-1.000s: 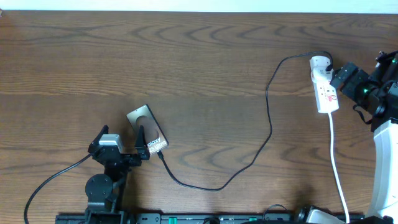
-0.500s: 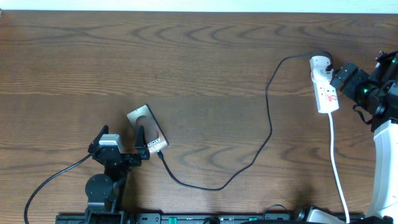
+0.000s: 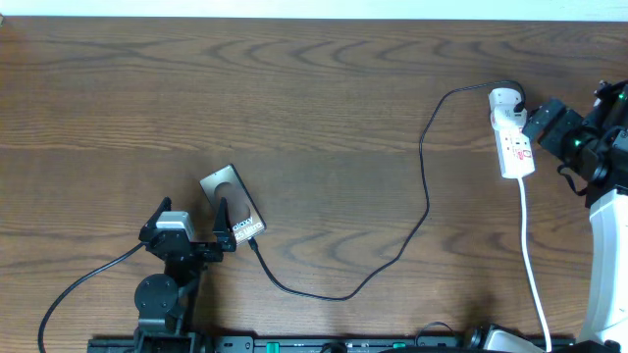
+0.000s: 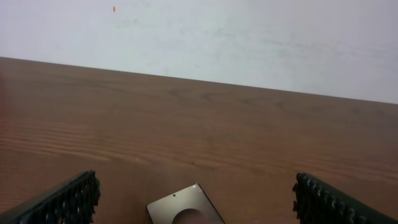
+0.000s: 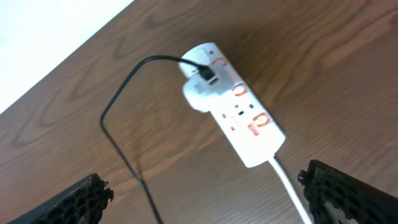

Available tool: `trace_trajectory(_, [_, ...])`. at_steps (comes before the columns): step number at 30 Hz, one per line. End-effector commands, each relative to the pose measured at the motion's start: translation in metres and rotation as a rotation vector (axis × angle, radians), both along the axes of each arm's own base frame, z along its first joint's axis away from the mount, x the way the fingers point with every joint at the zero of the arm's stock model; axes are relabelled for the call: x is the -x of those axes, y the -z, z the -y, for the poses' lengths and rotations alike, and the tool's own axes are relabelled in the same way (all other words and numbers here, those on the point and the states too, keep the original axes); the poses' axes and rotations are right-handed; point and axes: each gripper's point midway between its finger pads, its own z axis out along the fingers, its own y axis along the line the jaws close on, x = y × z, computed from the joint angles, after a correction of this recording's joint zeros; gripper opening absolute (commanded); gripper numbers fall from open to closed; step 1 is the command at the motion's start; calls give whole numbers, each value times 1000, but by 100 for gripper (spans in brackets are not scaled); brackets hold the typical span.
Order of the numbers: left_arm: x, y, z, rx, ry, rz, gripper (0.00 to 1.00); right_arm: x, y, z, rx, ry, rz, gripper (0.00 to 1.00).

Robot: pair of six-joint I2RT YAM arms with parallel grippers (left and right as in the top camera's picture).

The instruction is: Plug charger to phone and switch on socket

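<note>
Two grippers are spread wide and hold nothing; the right gripper (image 3: pixel 536 126) is just beside the socket (image 3: pixel 512 139) at the right end of the table (image 3: pixel 314 98), much nearer than the left gripper (image 3: pixel 191 218) by the phone (image 3: pixel 233 201), and the socket lies long-ways from far to near.

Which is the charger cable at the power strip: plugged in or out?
Plugged in: the charger cable ends in a white plug seated in the power strip.
</note>
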Motion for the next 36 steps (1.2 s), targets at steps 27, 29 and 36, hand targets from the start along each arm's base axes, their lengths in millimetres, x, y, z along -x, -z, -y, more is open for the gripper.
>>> trace_trajectory(27, [1,15,1,-14,12,-48,98,89,19,-119,510,-367,744,99])
trace_trajectory(29, [1,15,1,-15,12,-48,98,95,30,-121,508,-372,752,99])
trace_trajectory(36, [1,15,1,-14,12,-48,98,109,58,-125,490,-403,694,99])
